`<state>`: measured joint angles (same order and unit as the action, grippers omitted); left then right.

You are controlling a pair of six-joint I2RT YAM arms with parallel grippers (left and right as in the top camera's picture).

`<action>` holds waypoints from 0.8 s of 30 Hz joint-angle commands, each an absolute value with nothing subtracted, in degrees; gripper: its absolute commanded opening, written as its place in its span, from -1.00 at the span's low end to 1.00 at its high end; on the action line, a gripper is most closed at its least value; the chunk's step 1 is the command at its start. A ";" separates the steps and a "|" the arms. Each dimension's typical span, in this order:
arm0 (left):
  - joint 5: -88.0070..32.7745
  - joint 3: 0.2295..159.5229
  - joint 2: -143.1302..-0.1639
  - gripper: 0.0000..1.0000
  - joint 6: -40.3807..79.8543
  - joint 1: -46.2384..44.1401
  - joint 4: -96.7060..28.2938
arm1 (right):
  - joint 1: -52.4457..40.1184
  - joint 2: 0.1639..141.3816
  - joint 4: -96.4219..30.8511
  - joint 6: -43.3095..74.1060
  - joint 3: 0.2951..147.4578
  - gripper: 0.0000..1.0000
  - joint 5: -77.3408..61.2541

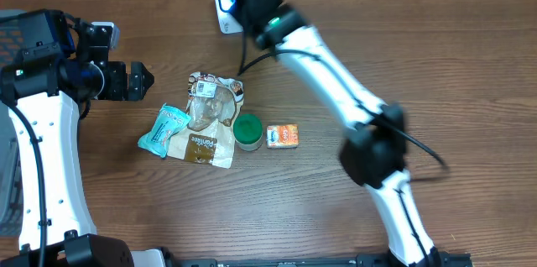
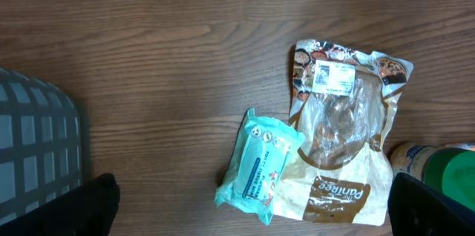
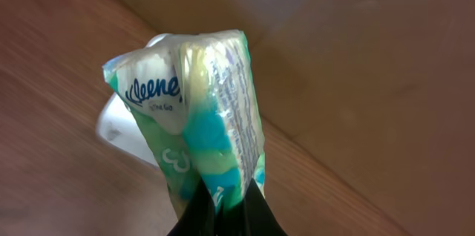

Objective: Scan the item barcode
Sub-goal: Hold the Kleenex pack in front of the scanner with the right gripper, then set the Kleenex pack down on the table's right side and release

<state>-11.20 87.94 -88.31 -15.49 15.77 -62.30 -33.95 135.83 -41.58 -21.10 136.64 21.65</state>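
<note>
At the left side of the table, the left tool hung released, jaws wide, pointing right toward a teal packet and a brown bag whose white label was too small to read. Further right, the right arm stretched diagonally to the far edge, its tool clenched on a tissue pack reading "Kleene", a white object showing just behind it.

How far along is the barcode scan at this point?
Done: the Kleenex pack is off the table, pinched in the right gripper. In hand: it hangs over a white object at the table's far edge. Left: no scan shows; the brown bag lies near the open left gripper.
</note>
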 commanded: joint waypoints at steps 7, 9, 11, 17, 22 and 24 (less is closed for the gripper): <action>-11.86 89.47 -87.99 0.99 -16.29 15.73 -62.33 | -23.05 112.18 -79.40 14.87 138.02 -0.92 3.90; -11.86 89.47 -87.99 0.99 -16.29 15.73 -62.33 | -20.43 111.74 -86.83 19.51 138.02 -0.92 3.90; -11.86 89.47 -87.99 0.99 -16.29 15.73 -62.33 | -17.32 112.09 -93.21 22.20 137.64 -0.92 3.75; -11.86 89.47 -87.99 0.99 -16.29 15.73 -62.33 | -9.63 112.31 -96.71 22.72 130.21 -0.92 0.84; -11.86 89.47 -87.99 0.99 -16.29 15.73 -62.33 | -4.86 112.31 -90.48 22.70 117.30 -0.92 -0.36; -11.86 89.47 -87.99 0.99 -16.29 15.73 -62.33 | -3.46 112.31 -85.91 22.65 110.93 -0.92 -0.36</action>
